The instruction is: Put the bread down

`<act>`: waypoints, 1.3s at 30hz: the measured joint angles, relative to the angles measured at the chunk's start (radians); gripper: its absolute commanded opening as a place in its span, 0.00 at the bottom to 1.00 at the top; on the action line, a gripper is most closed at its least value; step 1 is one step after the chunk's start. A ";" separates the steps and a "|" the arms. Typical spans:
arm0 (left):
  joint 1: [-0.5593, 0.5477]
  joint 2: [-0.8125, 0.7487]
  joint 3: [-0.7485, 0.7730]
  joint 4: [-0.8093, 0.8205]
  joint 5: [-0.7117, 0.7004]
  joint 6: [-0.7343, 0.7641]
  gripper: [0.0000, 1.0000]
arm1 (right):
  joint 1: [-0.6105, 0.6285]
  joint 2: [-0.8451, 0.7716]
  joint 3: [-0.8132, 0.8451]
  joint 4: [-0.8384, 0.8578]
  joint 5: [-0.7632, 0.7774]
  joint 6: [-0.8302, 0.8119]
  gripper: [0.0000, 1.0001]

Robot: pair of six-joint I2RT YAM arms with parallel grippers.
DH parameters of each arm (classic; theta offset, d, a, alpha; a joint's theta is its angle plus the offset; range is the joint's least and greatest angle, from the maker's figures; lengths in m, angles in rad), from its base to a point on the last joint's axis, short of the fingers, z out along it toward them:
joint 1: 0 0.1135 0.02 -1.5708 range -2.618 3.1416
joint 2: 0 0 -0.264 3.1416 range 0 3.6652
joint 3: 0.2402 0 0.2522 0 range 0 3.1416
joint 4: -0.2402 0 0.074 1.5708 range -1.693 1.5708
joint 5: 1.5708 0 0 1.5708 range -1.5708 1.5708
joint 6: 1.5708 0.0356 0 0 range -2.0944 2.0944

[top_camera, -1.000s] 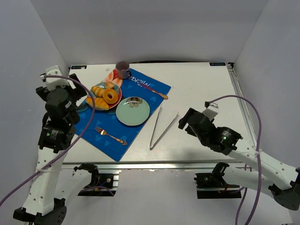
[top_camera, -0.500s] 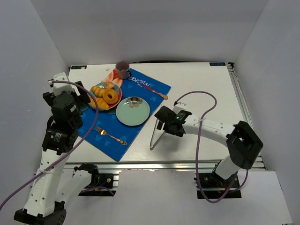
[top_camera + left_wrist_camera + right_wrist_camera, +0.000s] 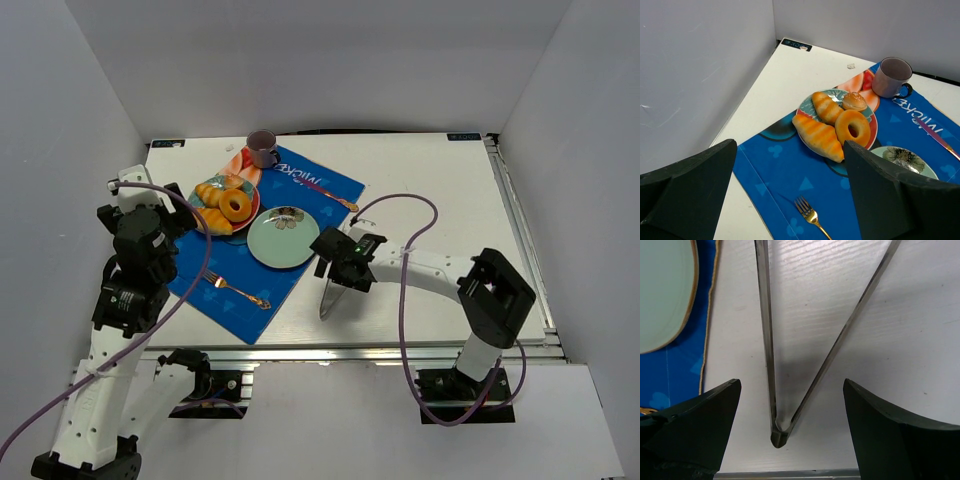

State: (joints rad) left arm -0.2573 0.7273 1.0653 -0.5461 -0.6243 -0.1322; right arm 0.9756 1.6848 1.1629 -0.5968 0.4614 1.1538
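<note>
The bread (image 3: 819,136) lies on the near edge of the red plate (image 3: 804,106), just beside the doughnut (image 3: 852,127). Our right claw (image 3: 791,384) stands wide and empty astride the tongs (image 3: 765,340) near their hinge on the desk (image 3: 920,315). We judge it best to close gently across both arms, a little above the hinge. Our left claw (image 3: 790,144) gapes empty too.
</note>
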 measured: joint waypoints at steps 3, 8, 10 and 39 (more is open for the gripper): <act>0.000 0.000 -0.006 0.000 0.004 -0.002 0.98 | 0.014 0.024 0.001 -0.001 -0.001 0.019 0.89; 0.000 -0.010 -0.011 -0.001 0.004 -0.008 0.98 | 0.026 0.062 0.013 -0.023 0.004 0.058 0.89; -0.002 -0.017 -0.011 -0.002 0.004 -0.011 0.98 | 0.028 0.074 0.018 -0.029 0.008 0.076 0.89; -0.048 -0.084 -0.061 -0.035 -0.026 -0.024 0.98 | 0.028 0.293 0.212 -0.158 0.079 0.233 0.83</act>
State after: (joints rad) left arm -0.3050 0.6434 1.0042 -0.5812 -0.6498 -0.1562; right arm 1.0035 1.9778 1.3746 -0.7547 0.5404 1.3872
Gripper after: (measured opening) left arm 0.983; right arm 0.854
